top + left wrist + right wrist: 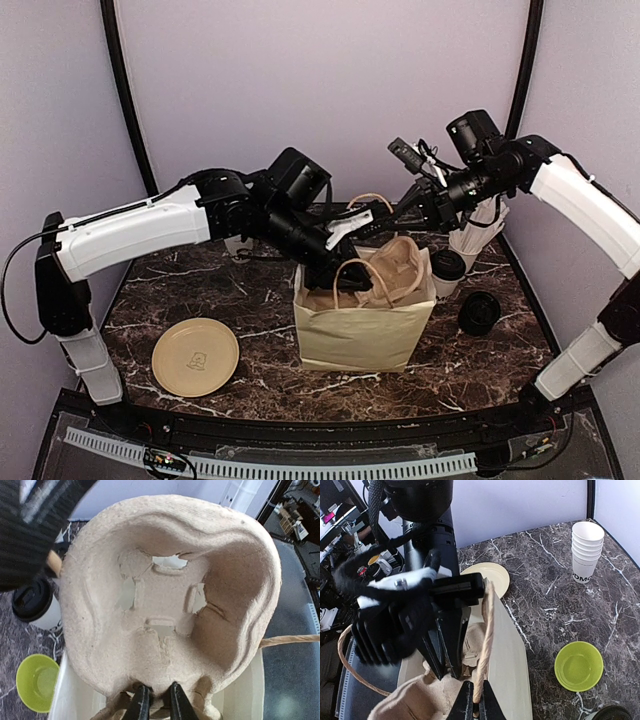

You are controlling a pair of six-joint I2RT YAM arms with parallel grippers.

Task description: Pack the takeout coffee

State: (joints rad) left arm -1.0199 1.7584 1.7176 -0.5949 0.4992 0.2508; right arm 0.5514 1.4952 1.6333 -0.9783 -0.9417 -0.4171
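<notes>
Here, left fingers [141, 706] clench a pulp carrier [170, 605] atop the open bag [360, 335]; right fingers [466, 705] pinch its handle [486, 625]. Next, probably: seat the carrier, then fetch the coffee [447, 272].

Paper bag [365, 335]: mid-frame in the top view, on the worktop [250, 295].
Pulp carrier [405, 262]: in the bag's mouth, rising above its rim.
Bag handle [485, 625]: upright at lower centre of the right wrist view.
Takeout coffee [447, 272]: on the worktop just right of the bag, toward its rear corner.
Plate [195, 357]: lower left, well apart from the bag.
Bowl [36, 681]: lower left of the left wrist view, below the coffee.
Stack of cups [586, 550]: upper right of the right wrist view, above the bowl.
</notes>
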